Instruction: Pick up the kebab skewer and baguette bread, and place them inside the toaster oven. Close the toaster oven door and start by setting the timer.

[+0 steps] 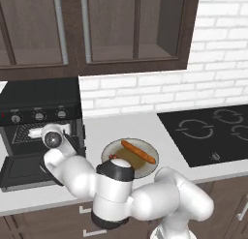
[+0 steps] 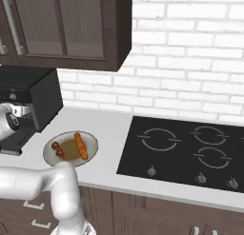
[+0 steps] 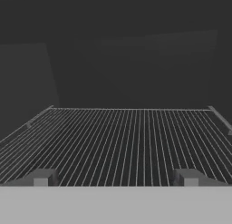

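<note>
End effector at the toaster oven mouth, nothing loaded.
End effector (image 3: 115,177) fingers apart, empty, facing the toaster oven (image 1: 38,131) wire rack (image 3: 122,137). Kebab skewer (image 2: 58,149) and baguette bread (image 2: 80,145) lie on the plate (image 2: 51,157); advise withdrawing straight, then gripping the skewer mid-length.

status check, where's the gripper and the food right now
Gripper open, empty, at toaster oven mouth over wire rack. Kebab skewer and baguette bread on plate. Toaster oven door down; nothing blocking.
</note>
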Controlling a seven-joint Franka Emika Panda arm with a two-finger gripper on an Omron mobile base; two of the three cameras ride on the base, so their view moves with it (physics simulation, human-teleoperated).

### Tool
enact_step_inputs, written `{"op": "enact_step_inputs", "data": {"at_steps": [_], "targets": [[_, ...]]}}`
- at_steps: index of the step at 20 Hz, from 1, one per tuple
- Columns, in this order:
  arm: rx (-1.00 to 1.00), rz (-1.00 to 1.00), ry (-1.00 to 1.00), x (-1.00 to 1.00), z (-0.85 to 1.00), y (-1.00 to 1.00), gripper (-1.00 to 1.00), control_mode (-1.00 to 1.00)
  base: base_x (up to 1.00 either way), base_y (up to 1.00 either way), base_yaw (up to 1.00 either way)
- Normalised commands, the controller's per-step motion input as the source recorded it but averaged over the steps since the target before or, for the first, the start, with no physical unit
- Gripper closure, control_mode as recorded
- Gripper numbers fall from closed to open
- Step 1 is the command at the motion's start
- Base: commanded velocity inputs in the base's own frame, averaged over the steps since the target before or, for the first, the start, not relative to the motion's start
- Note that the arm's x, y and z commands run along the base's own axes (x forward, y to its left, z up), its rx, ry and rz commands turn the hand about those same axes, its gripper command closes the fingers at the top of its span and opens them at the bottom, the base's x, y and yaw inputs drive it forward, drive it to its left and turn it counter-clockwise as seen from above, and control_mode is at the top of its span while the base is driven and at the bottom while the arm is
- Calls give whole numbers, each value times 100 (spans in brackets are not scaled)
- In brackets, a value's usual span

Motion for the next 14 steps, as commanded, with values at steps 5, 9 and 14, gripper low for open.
{"op": "enact_step_inputs", "data": {"at_steps": [5, 9, 14], "targets": [[1, 5, 3, 14, 0, -22, -100, -100, 0, 0, 0], [0, 1, 14, 0, 0, 0, -100, -100, 0, 0, 0], [0, 0, 20, 0, 0, 0, -100, -100, 0, 0, 0]]}}
